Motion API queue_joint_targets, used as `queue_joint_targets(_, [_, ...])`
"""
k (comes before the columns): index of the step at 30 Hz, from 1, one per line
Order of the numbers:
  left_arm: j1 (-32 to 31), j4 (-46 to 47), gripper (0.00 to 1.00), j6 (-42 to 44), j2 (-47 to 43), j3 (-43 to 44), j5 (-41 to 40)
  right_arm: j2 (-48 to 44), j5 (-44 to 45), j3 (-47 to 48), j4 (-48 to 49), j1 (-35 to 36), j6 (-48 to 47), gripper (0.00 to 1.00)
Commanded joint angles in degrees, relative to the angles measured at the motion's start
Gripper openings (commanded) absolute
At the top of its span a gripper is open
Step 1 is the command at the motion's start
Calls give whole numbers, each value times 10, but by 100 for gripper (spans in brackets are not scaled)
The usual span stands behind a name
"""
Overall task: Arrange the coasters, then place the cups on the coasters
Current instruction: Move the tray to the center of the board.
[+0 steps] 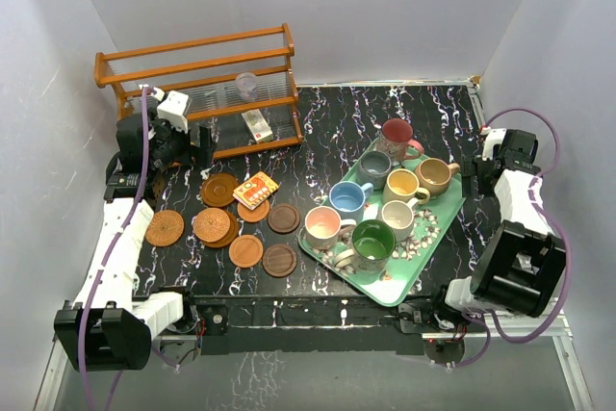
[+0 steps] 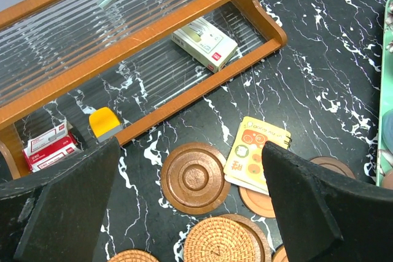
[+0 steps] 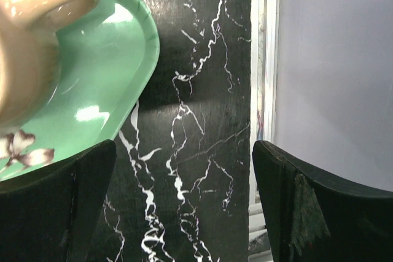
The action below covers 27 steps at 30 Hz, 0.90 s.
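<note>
Several round wooden coasters (image 1: 219, 190) lie loose on the left-middle of the black marble table, some overlapping. My left gripper (image 1: 192, 146) hangs above their far edge, open and holding nothing. In the left wrist view a dark ringed coaster (image 2: 195, 177) and a woven coaster (image 2: 224, 240) lie below the open left gripper (image 2: 190, 151). Several cups stand on the green tray (image 1: 404, 281) at right, among them maroon (image 1: 397, 134), blue (image 1: 346, 199), pink (image 1: 323, 227) and green (image 1: 372, 240). My right gripper (image 1: 474, 172) is open beside the tray's far right corner. The right wrist view has the tan cup (image 3: 31, 41) up left of the open right gripper (image 3: 184, 151).
A small orange patterned card (image 1: 255, 190) lies on two coasters. A wooden rack (image 1: 197, 64) with ribbed clear shelves stands at the back left, holding a clear plastic cup (image 1: 247, 84) and small boxes (image 2: 206, 41). Flowers are printed on the tray. The table's right edge (image 3: 264, 90) meets the wall.
</note>
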Motion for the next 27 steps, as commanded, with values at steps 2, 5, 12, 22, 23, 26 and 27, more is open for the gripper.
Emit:
queue_joint_targets(2, [-1,20,99,2,-15,-8,21,41,-27,16,89,-8,14,90])
queue_joint_targets(5, [-1,23,99,2,-14,-10,24,70,-34,29,105,-7,18,89])
queue_joint_targets(12, [0,26,99,-1,-13,-13,27,139,-33,61,136,-9,27,85])
queue_joint_targets(22, [0,29,99,-1,-7,-16,29,241,-30,126,156,-11,33,80])
queue_joint_targets(23, [0,29,99,0,-6,-16,28,253,-30,131,156,-11,33,79])
queue_joint_targets(26, [0,29,99,1,-4,-15,26,268,-36,139,150,-11,30,79])
queue_joint_targets(27, [0,29,99,1,-3,-15,26,272,-42,142,144,-11,30,78])
